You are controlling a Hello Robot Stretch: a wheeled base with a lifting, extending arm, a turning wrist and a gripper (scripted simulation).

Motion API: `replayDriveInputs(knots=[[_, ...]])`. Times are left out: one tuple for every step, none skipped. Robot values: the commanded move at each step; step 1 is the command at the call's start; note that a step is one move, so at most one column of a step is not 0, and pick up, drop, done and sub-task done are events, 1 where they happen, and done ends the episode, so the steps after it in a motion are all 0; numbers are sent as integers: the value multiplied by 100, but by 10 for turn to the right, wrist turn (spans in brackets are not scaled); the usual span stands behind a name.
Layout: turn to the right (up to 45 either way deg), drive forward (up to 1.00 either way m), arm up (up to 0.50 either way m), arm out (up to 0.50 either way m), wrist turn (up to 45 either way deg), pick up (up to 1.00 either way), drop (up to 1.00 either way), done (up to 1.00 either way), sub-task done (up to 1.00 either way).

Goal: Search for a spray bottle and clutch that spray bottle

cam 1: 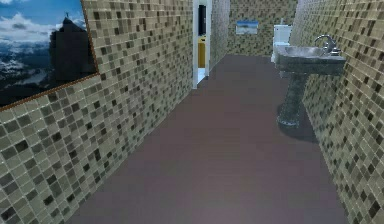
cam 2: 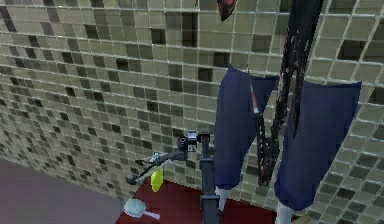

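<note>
In the arm side view the dark arm bar [cam 2: 207, 185] rises from the bottom edge, and the gripper [cam 2: 140, 176] reaches left from it, low in front of the mosaic wall. A small yellow thing [cam 2: 157, 182] sits just under the fingers, at the edge of a dark red surface [cam 2: 240, 212]. I cannot tell whether the gripper holds it. A pale white and light blue thing [cam 2: 136, 209] lies lower left of it, near the floor. Neither blob has a shape I can name as a spray bottle.
Blue towels [cam 2: 330, 130] and a long dark hanging thing [cam 2: 292, 80] cover the wall right of the arm. In the forward view a brown-floored bathroom runs ahead, with a pedestal sink [cam 1: 305, 62] and toilet [cam 1: 282, 38] on the right, a doorway [cam 1: 202, 45] and a landscape picture [cam 1: 45, 50] on the left.
</note>
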Motion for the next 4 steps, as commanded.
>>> replayDriveInputs(knots=[[0, 0, 0, 0, 300, 0, 0, 0, 0], [0, 0, -30, 0, 0, 0, 0, 0, 0], [0, 0, 0, 0, 0, 100, 0, 0, 0], [0, 0, 10, 0, 0, 0, 0, 0, 0]])
